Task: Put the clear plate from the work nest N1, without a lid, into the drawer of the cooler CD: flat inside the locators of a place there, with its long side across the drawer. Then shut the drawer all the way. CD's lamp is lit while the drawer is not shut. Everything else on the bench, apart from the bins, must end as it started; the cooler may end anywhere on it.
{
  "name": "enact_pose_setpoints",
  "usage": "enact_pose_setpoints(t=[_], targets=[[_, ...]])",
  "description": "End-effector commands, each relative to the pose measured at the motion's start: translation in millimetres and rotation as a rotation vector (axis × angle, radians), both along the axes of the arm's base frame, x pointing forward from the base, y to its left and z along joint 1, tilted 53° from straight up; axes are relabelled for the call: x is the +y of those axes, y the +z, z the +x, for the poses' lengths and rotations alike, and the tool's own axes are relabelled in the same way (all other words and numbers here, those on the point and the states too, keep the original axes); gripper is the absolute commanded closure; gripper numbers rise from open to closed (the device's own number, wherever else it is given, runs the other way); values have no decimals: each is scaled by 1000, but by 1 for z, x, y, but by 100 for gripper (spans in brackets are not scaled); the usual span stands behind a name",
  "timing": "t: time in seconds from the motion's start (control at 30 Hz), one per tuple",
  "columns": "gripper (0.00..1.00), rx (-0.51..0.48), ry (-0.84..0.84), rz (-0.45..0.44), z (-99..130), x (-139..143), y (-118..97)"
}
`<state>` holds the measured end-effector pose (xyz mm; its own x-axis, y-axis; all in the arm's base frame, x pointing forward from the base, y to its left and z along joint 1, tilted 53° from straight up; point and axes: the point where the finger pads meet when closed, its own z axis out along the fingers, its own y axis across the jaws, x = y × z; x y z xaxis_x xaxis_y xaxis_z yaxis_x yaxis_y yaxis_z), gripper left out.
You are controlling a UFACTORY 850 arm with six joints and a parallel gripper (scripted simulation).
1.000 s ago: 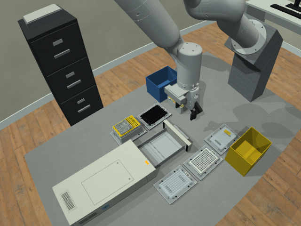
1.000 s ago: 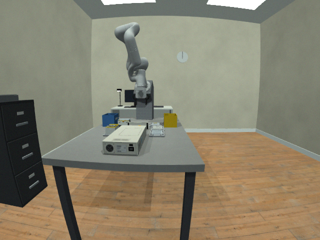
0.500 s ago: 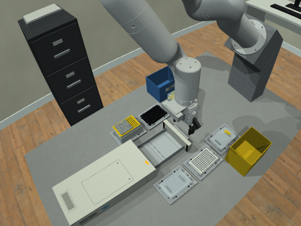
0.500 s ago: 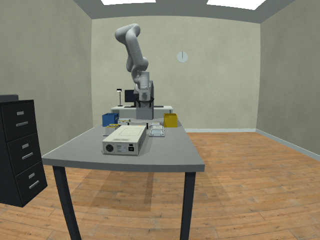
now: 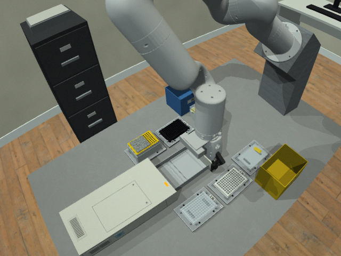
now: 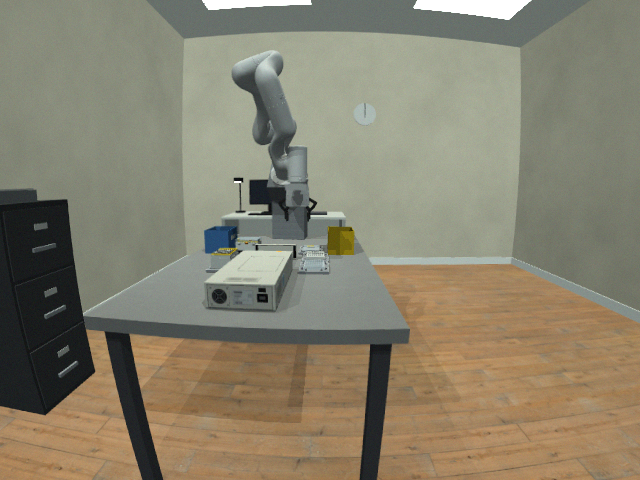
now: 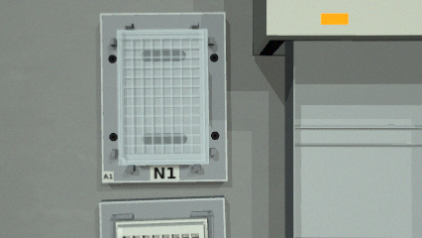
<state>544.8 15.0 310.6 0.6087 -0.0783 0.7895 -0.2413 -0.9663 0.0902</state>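
Observation:
The clear plate lies flat in the work nest marked N1, long side along the nest; it also shows in the top view. I cannot tell whether a lid covers it. The cooler CD is a long beige box with its orange lamp lit. Its drawer stands pulled out and empty, and it also shows in the wrist view. My gripper is open and empty. It hangs above the bench between the drawer and the nests, well above the plate. The fingers are out of the wrist view.
A white well plate sits in the nest beside N1. Another nest and a yellow bin lie to the right. A black plate, a yellow-topped tip box and a blue bin stand behind the drawer.

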Motion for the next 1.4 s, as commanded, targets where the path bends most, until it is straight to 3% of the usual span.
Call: enact_pose_setpoints(t=[0.0,0.7,1.37], targets=[[0,2,-3,-2,23,12,9],[0,2,-3,-2,101,55,40],[0,2,-3,-2,106,55,39]])
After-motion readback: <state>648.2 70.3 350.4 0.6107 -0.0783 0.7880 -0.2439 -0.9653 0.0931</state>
